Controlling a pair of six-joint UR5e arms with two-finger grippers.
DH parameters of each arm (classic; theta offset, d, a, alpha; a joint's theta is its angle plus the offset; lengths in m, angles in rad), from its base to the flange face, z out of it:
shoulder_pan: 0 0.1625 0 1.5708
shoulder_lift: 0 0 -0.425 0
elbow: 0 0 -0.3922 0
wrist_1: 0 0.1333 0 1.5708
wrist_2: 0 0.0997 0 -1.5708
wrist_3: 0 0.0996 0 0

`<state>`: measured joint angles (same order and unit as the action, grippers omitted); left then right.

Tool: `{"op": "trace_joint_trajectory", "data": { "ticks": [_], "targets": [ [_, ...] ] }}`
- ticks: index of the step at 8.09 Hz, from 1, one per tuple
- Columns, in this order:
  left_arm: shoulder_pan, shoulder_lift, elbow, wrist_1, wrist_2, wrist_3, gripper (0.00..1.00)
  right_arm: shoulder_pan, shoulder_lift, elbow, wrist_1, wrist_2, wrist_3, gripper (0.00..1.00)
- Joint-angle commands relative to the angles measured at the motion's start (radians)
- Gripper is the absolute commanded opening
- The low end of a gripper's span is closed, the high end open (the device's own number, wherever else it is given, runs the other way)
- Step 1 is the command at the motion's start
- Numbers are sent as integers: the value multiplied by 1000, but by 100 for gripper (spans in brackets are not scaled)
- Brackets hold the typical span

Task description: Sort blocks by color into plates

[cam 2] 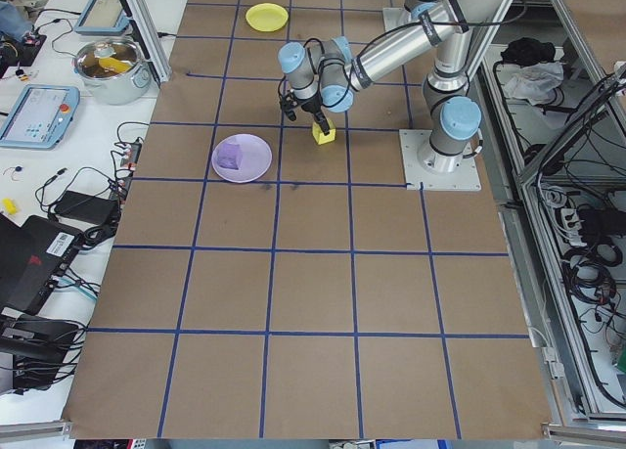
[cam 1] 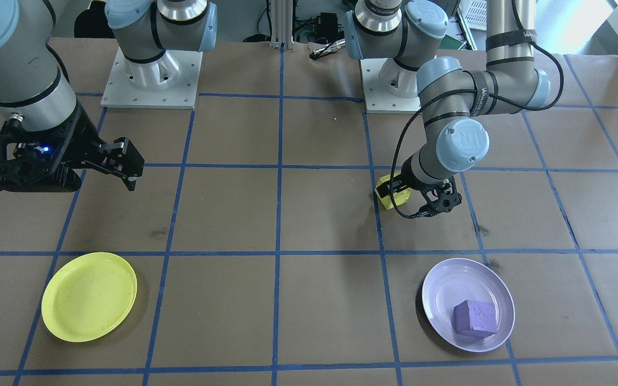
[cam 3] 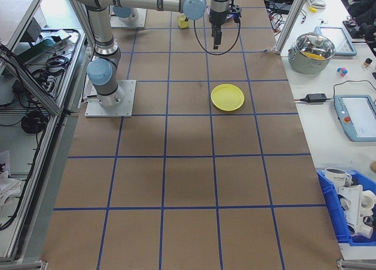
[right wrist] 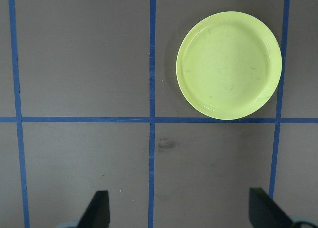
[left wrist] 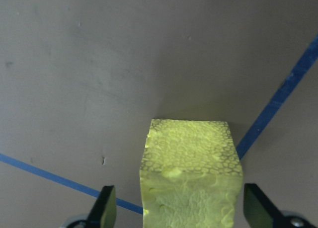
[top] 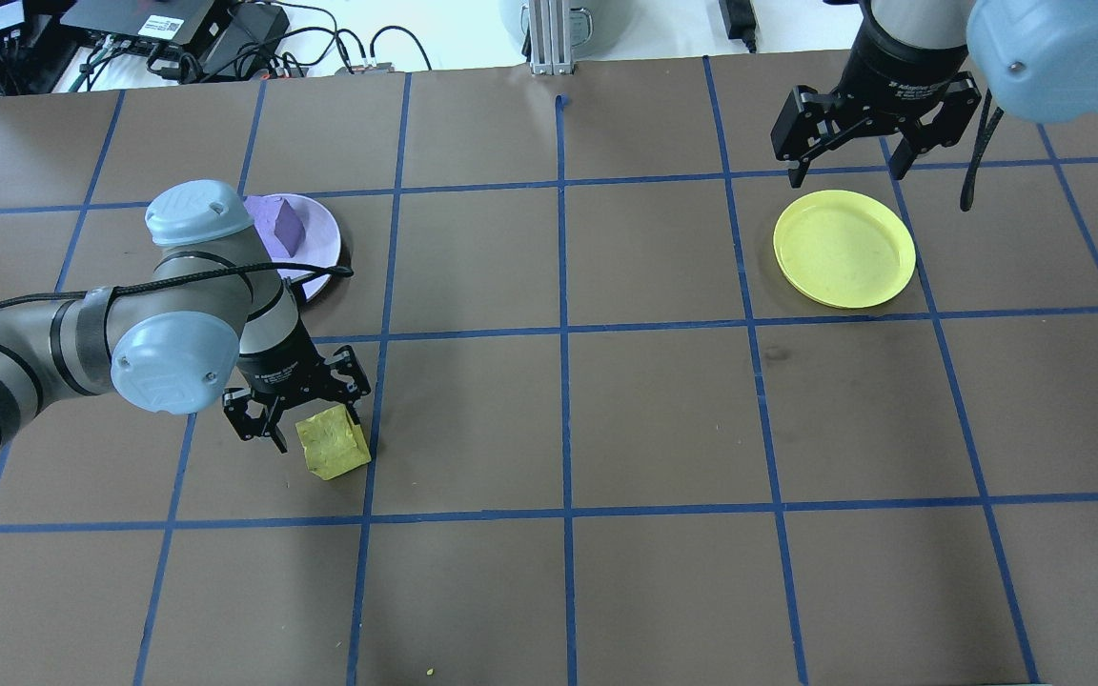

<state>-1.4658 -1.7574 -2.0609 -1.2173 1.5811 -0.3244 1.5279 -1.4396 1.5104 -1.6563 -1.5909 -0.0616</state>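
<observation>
The yellow block (top: 332, 443) rests on the brown table, close to a blue tape line. My left gripper (top: 315, 429) is lowered over it and open. In the left wrist view the yellow block (left wrist: 191, 178) stands between the fingertips (left wrist: 105, 208), with a gap on one side. The purple block (cam 1: 474, 318) lies in the lavender plate (cam 1: 448, 279). Well above the table, my right gripper (top: 844, 171) hangs open and holds nothing, just beyond the far rim of the yellow plate (top: 844, 248), which has nothing in it.
The two arm base plates (cam 1: 153, 75) stand at the robot's edge of the table. A silver pot (cam 3: 317, 46), tablets and cables lie on a side bench past the table's far edge. Blue tape lines grid the brown surface.
</observation>
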Motion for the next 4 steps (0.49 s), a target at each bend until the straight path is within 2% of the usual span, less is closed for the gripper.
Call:
{"op": "trace_joint_trajectory", "data": {
  "ticks": [1, 4],
  "targets": [
    [5, -16, -19, 4, 2, 27, 89, 0, 2, 2, 7, -1, 2, 100],
    [25, -14, -22, 4, 10, 60, 89, 0, 16, 2, 3, 0, 9, 100]
  ]
}}
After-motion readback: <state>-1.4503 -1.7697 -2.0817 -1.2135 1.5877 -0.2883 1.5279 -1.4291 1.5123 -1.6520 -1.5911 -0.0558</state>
